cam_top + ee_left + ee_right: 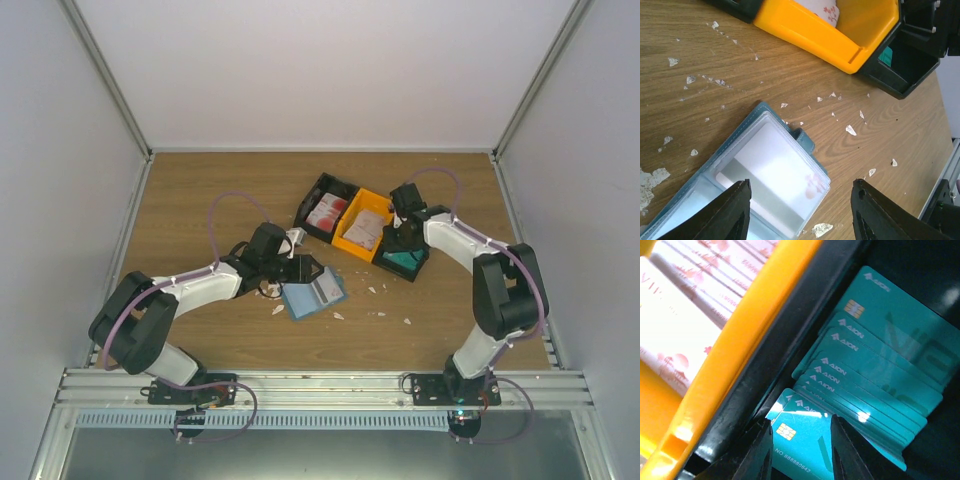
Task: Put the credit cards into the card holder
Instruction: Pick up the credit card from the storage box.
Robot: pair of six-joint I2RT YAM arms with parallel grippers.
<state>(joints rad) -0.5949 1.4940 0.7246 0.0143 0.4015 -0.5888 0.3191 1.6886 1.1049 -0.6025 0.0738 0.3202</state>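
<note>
- Top external view: the small flat blue card holder (pixel 313 293) lies open on the brown wooden table (pixel 200 200). It is just beside the black-and-orange three-box plastic tray (pixel 303 212), on the tray's near side. Its long side runs left to right, a bit tilted.
- Left wrist view: the card holder (pixel 765 170) has its clear pockets facing up. A white card with a red blotch (pixel 790 175) sits inside one pocket.
- The left gripper (pixel 800 210) hangs over the card holder. Its two black fingers are spread apart and grasp nothing.
- Small white paper scraps (pixel 850 130) lie on the table between the card holder and the tray.
- Right wrist view: the thin teal green credit cards (pixel 880 365) lie in a slipped stack in the tray's black end box. Their long sides slant from upper left down to lower right. Each says "AION" in white, and the top one has a gold chip.
- The right gripper (pixel 800 450) is low in that box, with a finger on each side of one teal card (pixel 800 437). That card's number starts "NO 8888". I cannot tell if the fingers pinch it.
- White cards with red pictures (pixel 695 305) fill the orange middle box, and one reads "VIP".
</note>
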